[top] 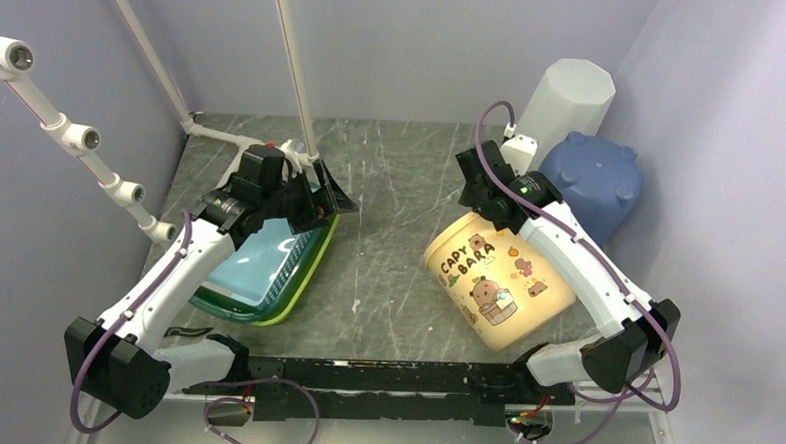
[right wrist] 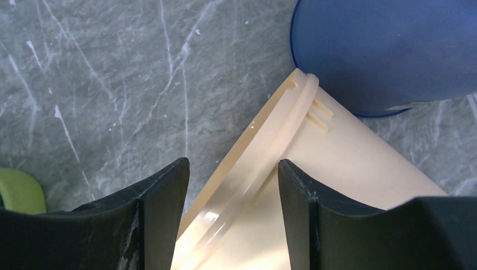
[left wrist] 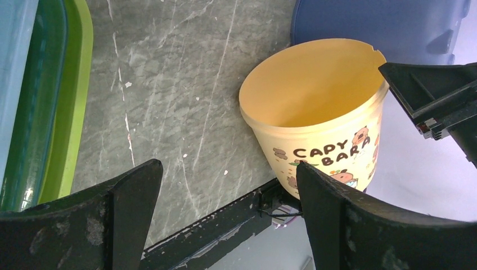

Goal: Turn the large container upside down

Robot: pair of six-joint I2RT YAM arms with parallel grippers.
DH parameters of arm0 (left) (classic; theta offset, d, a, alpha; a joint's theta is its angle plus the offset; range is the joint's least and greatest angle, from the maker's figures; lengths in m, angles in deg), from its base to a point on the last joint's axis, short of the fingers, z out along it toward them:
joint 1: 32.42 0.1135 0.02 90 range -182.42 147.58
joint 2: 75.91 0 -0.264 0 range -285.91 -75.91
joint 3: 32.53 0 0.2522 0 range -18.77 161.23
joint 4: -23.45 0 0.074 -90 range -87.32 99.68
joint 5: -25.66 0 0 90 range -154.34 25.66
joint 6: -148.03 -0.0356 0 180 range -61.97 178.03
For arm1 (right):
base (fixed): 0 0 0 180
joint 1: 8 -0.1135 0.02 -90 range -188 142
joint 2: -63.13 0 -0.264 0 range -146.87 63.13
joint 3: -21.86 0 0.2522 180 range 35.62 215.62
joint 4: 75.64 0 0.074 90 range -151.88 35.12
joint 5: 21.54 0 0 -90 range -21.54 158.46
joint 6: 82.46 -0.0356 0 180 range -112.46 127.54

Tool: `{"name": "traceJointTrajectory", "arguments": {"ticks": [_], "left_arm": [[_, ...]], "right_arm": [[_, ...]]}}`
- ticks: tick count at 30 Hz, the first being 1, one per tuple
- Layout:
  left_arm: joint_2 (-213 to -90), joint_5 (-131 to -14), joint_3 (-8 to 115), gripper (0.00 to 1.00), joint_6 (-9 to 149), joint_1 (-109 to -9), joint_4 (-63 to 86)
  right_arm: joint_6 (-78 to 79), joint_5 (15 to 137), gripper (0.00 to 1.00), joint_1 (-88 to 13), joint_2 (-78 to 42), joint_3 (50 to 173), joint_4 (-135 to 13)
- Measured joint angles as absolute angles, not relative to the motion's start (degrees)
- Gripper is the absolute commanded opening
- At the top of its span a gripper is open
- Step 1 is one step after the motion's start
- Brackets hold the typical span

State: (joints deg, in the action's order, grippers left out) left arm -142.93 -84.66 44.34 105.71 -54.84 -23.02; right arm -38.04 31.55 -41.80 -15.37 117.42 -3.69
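The large container (top: 502, 277) is a cream-yellow tub printed "CAPY BARA", lying on its side right of centre with its open mouth facing the far left. In the left wrist view its mouth (left wrist: 315, 90) shows empty. My right gripper (top: 480, 201) is at the upper rim of the mouth. In the right wrist view the rim (right wrist: 281, 135) runs between the two fingers of the right gripper (right wrist: 232, 163), one inside and one outside, with a gap on each side. My left gripper (top: 325, 199) hangs wide open over the far edge of the basket, empty (left wrist: 228, 163).
A blue tub (top: 596, 181) stands upside down just behind the large container, nearly touching its rim (right wrist: 388, 50). A tall white bin (top: 564, 99) stands in the far right corner. A green and blue basket (top: 262, 266) sits at the left. White pipes cross the far left.
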Motion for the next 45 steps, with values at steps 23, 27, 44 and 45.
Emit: {"name": "traceJointTrajectory", "arguments": {"ticks": [23,27,44,45], "left_arm": [[-142.93,-84.64,44.34,0.93,105.49,-54.84,-23.11],[-142.93,-84.59,44.34,0.93,105.47,-54.84,-23.13],[-139.76,-76.35,44.45,0.93,105.69,-54.84,-28.25],[-139.44,-75.67,44.54,0.93,105.71,-54.84,-28.75]], "right_arm": [[-35.51,36.77,0.42,-52.49,-15.87,117.27,-8.87],[-36.36,35.31,0.37,-55.55,-16.90,117.81,-8.89],[-38.85,29.95,0.23,-65.36,-25.01,122.82,-7.14],[-38.96,29.95,0.19,-65.45,-25.03,122.82,-7.14]]}}
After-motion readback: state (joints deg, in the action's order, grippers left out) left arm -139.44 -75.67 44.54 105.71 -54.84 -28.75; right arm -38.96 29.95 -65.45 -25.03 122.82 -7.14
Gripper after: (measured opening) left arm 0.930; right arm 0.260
